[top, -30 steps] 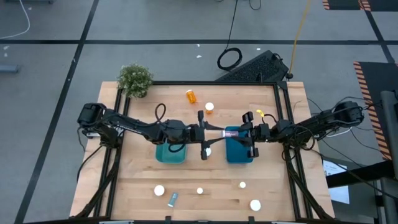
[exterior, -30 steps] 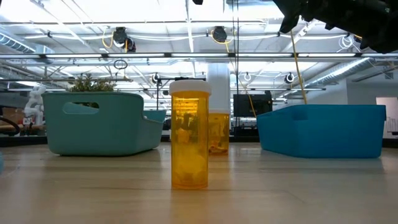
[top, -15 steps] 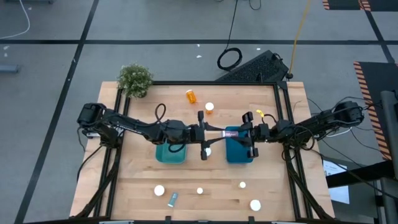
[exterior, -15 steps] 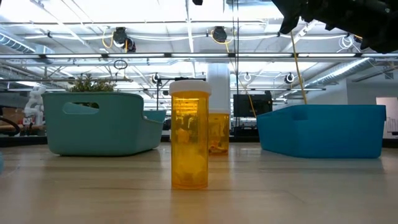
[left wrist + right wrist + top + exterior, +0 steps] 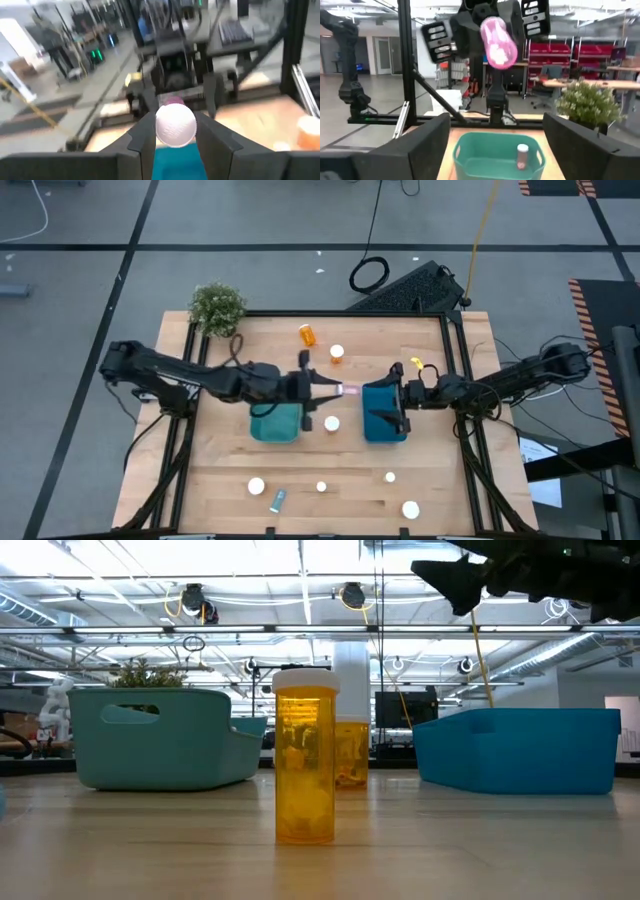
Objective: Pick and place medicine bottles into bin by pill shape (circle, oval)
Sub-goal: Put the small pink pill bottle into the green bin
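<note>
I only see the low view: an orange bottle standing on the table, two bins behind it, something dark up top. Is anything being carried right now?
Observer: Yes. The left gripper is clamped on a pink bottle with a white cap, held in the air between the two bins.
Operator: And the other arm?
Observer: The right gripper is over the blue bin, fingers apart, holding nothing.
Operator: Is anything inside the teal bin?
Observer: The right wrist view shows one bottle inside the teal bin.
</note>
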### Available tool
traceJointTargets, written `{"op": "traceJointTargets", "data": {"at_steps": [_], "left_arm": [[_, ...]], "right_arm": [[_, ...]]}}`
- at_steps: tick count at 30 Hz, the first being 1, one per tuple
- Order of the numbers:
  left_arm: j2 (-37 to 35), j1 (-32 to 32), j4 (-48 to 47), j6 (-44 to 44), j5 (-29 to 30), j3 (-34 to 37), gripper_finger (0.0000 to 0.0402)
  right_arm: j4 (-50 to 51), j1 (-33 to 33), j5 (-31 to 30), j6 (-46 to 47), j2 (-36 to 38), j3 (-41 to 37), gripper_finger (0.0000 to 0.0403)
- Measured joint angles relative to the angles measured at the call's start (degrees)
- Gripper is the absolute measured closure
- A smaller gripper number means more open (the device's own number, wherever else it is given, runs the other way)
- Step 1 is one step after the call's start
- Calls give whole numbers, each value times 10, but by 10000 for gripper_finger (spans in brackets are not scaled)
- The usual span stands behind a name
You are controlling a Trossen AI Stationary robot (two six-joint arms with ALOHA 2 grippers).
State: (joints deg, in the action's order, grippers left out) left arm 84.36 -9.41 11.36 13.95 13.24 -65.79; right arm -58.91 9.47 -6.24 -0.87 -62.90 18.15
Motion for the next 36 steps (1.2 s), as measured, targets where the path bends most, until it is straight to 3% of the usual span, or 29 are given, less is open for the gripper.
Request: {"op": "traceJointTargets", "data": {"at_steps": [9, 17, 23, 30, 36], "left_arm": [[-97, 2, -271, -38, 63, 0, 276], [-106, 17, -465, -115, 66, 0, 277], [-70, 42, -530, -142, 20, 0, 277], [-1, 72, -590, -148, 13, 0, 277], [54, 87, -589, -150, -26, 0, 277]], "right_arm": [[63, -3, -29, 47, 35, 0, 105], [70, -17, -32, 58, 39, 0, 124], [72, -27, -32, 73, 39, 0, 127], [74, -27, -31, 73, 39, 0, 127], [92, -27, -30, 73, 39, 0, 127]]}}
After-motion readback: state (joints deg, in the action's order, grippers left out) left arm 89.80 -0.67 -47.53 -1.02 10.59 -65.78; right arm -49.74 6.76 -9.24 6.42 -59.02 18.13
